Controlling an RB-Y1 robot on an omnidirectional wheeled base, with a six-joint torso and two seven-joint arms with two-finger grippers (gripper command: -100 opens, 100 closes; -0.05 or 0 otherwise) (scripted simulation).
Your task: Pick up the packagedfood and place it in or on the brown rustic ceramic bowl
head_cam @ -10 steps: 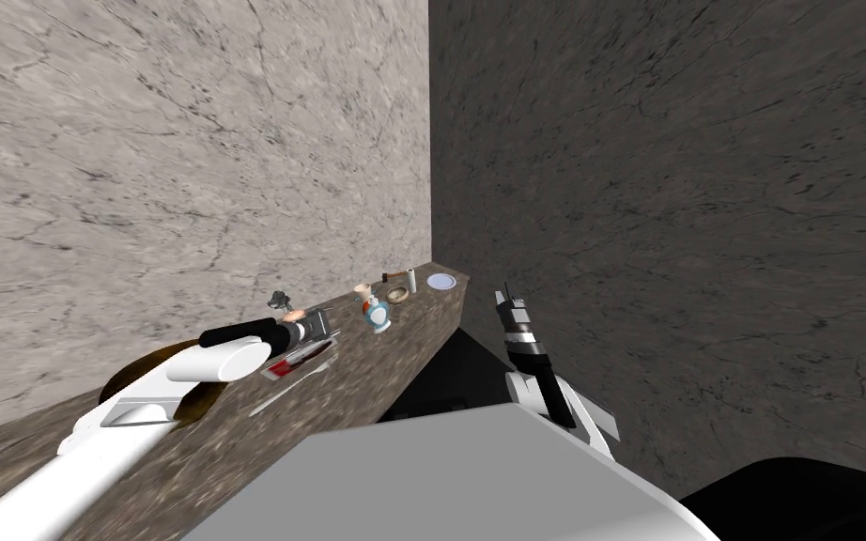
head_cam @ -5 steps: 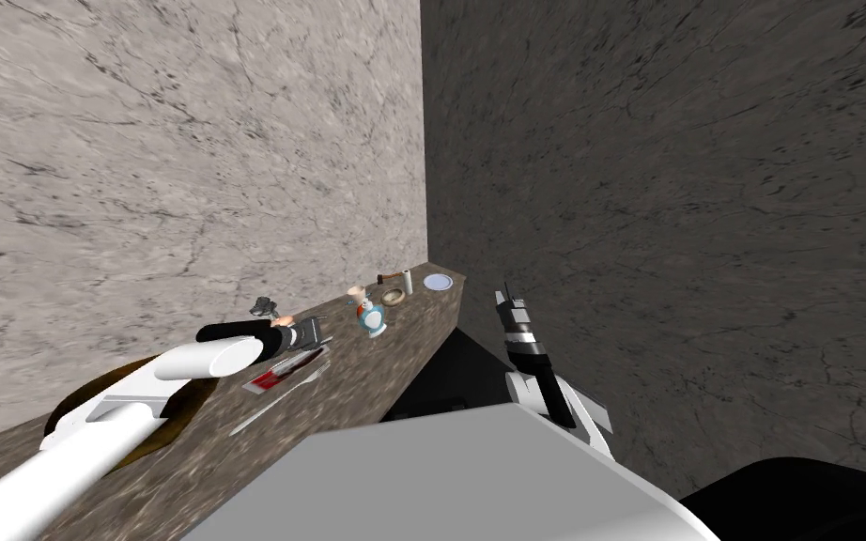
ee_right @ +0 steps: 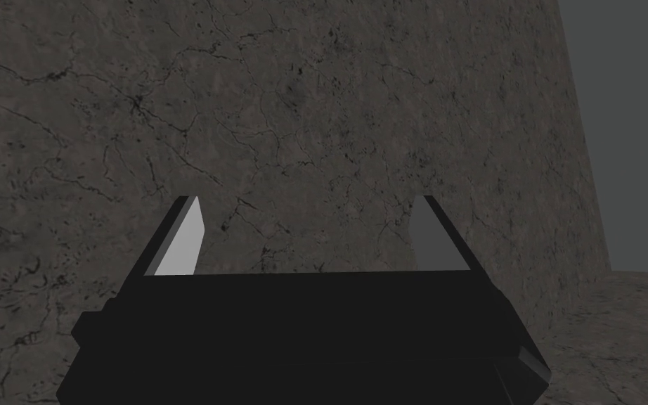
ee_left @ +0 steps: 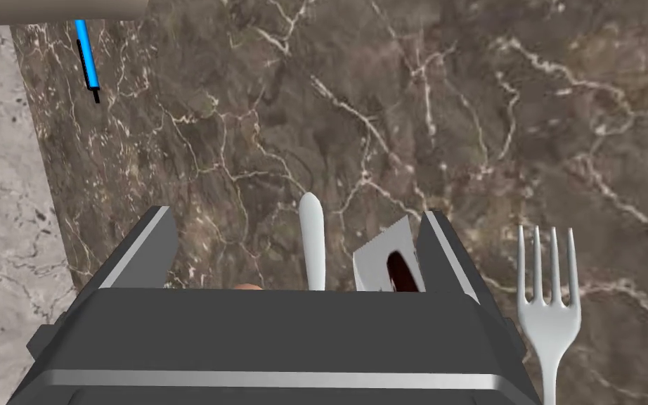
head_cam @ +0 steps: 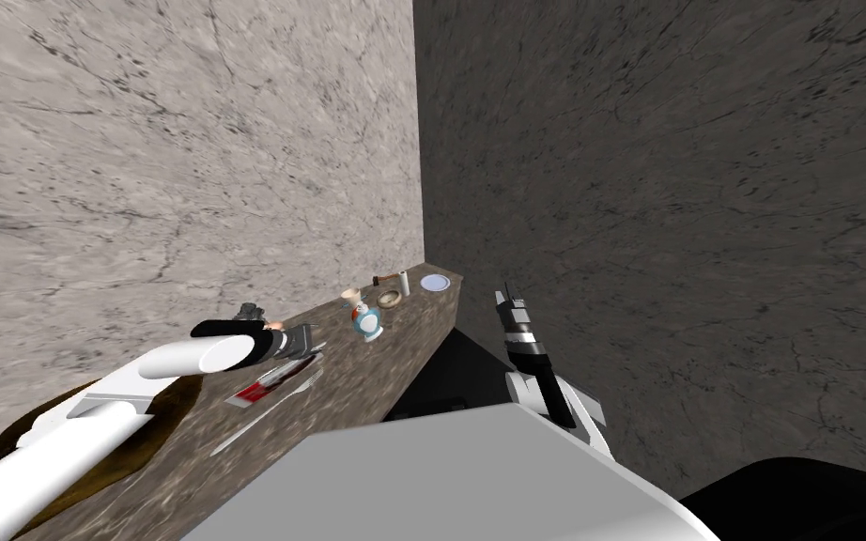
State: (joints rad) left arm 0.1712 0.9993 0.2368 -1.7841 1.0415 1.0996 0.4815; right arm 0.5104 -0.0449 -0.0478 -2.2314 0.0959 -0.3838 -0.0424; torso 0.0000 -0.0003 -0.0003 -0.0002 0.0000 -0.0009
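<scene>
Left pincer [ee_left: 298, 213] is spread right over the packagedfood [ee_left: 384, 261], flat on the bench [ee_left: 456, 105] beside the fork [ee_left: 546, 302]. Its long axis runs between the fingers, hugging one. Right pincer [ee_right: 307, 200] is spread too, well apart.

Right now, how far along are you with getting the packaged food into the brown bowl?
Nothing is done yet: the packet lies on the counter, outside the brown bowl. In hand: the open left gripper hangs over the packet's corner. Remaining: grasp, lift, place.
</scene>
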